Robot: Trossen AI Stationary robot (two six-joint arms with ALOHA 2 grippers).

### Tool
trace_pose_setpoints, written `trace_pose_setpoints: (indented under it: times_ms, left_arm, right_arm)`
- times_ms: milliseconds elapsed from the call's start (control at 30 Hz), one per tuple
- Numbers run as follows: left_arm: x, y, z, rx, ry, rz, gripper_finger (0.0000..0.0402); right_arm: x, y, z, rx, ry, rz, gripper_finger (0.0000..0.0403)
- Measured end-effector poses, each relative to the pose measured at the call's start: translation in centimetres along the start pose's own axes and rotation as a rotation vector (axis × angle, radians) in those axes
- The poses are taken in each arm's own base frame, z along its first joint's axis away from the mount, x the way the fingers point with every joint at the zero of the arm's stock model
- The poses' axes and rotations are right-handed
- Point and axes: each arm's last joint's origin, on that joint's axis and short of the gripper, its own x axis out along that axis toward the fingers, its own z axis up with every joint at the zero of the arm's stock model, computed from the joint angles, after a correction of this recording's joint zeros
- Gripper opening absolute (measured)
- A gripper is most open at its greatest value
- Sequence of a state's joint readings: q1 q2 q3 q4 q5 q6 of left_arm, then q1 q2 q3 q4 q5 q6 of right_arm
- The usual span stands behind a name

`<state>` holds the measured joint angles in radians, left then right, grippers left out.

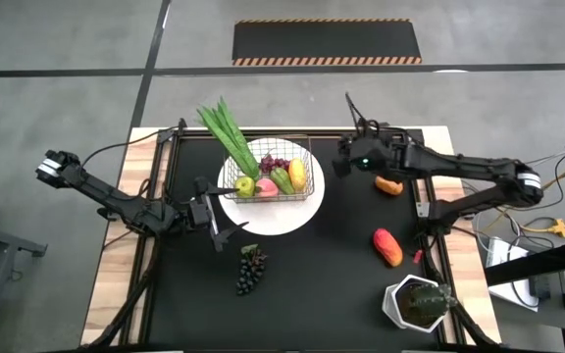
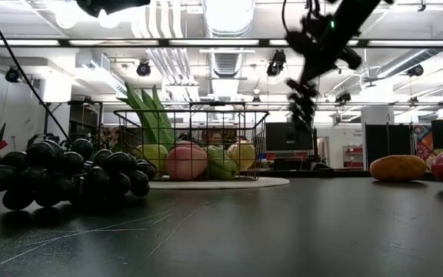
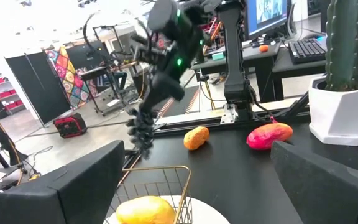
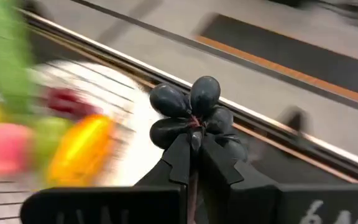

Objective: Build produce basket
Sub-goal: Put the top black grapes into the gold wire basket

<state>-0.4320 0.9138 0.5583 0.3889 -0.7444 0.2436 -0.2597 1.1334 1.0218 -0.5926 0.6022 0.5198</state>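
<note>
Right claw [image 4: 194,152] is carrying a dark grape bunch [image 4: 194,115] toward the basket [image 1: 281,173].

It is pinching the bunch by its stem, upper right of centre in the high view; the bunch is probably light, floppy, likely to swing. The basket is sitting centre-frame on the white plate [image 1: 273,218], already crowded, its thin wire rim a likely snag. Left claw [image 1: 214,218], jaws apart, is waiting lower left of the basket.

bright overhead light; right wrist view blurred.
</note>
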Motion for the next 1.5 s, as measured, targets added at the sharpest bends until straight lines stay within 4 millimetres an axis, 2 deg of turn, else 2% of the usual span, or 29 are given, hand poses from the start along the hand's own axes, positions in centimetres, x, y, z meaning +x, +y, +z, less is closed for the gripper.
trace_pose_setpoints:
  times_ms: [133,267,400,533,700,1067,1333,1500]
  left_arm:
    - [0.0,0.0,0.0,-0.001,-0.001,0.000,0.0386]
    - [0.0,0.0,0.0,-0.001,-0.001,0.000,0.0386]
    - [0.0,0.0,0.0,0.000,0.000,0.000,0.0386]
    - [0.0,0.0,0.0,0.000,0.000,0.000,0.0386]
    - [0.0,0.0,0.0,0.000,0.000,0.000,0.0386]
    - [0.0,0.0,0.0,0.002,0.002,-0.001,0.0386]
    - [0.0,0.0,0.0,0.002,0.002,-0.001,0.0386]
    - [0.0,0.0,0.0,0.002,0.001,-0.001,0.0386]
  right_arm:
    - [-1.3,0.8,1.5,0.018,-0.088,0.233,0.0011]
    - [-1.7,1.7,2.4,0.017,-0.142,0.424,0.0011]
    - [-0.9,3.0,2.8,0.000,-0.166,0.559,0.0011]
    - [0.7,4.6,2.7,-0.017,-0.174,0.642,0.0011]
    - [3.4,6.4,2.3,-0.026,-0.203,0.633,0.0011]
    - [9.3,10.2,2.3,-0.136,-0.171,0.467,0.0011]
    - [11.8,11.4,2.4,-0.251,-0.036,0.198,0.0017]
    - [12.5,11.9,2.6,-0.288,0.017,0.158,0.0047]
